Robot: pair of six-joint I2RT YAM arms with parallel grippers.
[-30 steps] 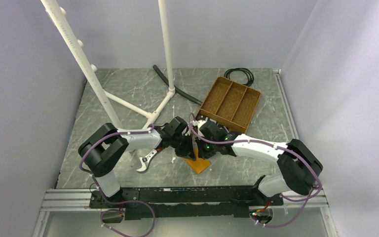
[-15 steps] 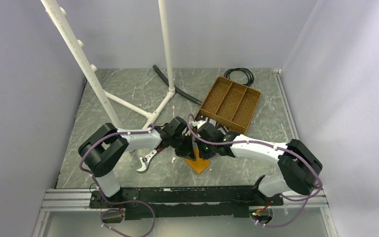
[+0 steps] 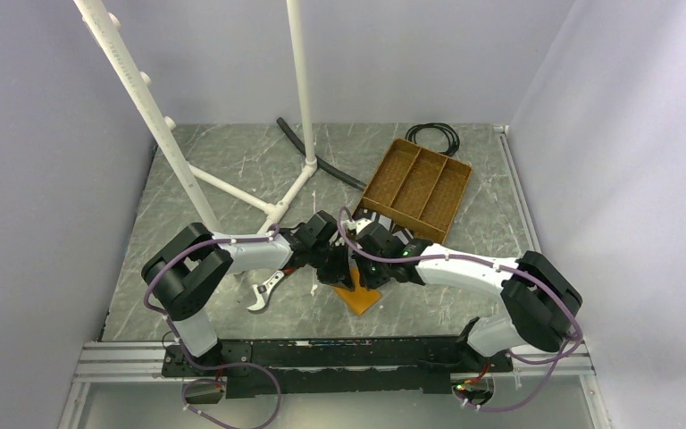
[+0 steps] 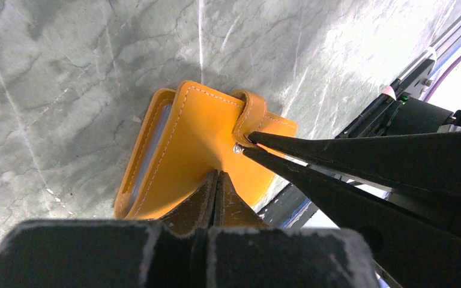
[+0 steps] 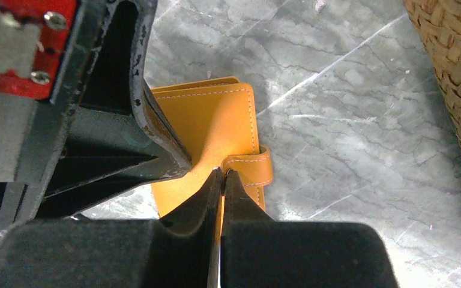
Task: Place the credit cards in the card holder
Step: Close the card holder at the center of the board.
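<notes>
Close to the near edge of the worktop (image 3: 232, 165), midway between the two arm bases, the card holder (image 4: 192, 135) is found, gripped from both sides. It is a squarish wallet of smooth orange-tan leather with pale stitching round its rim. A bluish inner panel shows at one open edge.

The left hand (image 4: 216, 180) is pressed together on the cover, and the leather is puckered into a ridge where it is pinched. The right hand (image 5: 221, 177) is likewise closed, its tips nipping the looped strap (image 5: 253, 171) beside its small metal stud. Neither arm is the nearer one, since both hands meet at the holder.

The next move is judged to turn on the strap. It wraps over the holder's edge on the right arm's side, so it would have to be drawn away from the cover while the left hand anchors the body. In the overhead view the holder's long axis lies on the diagonal, with one corner aimed at the bases and part of it raised off the surface.

Farther back to the right, a brown woven tray (image 3: 417, 186) with long compartments is seen. The credit cards cannot be made out with any certainty (a small pale shape by the tray's near corner is too small to tell). Beyond it lie a black hose (image 3: 322, 165) and a coiled cable (image 3: 433, 134).
</notes>
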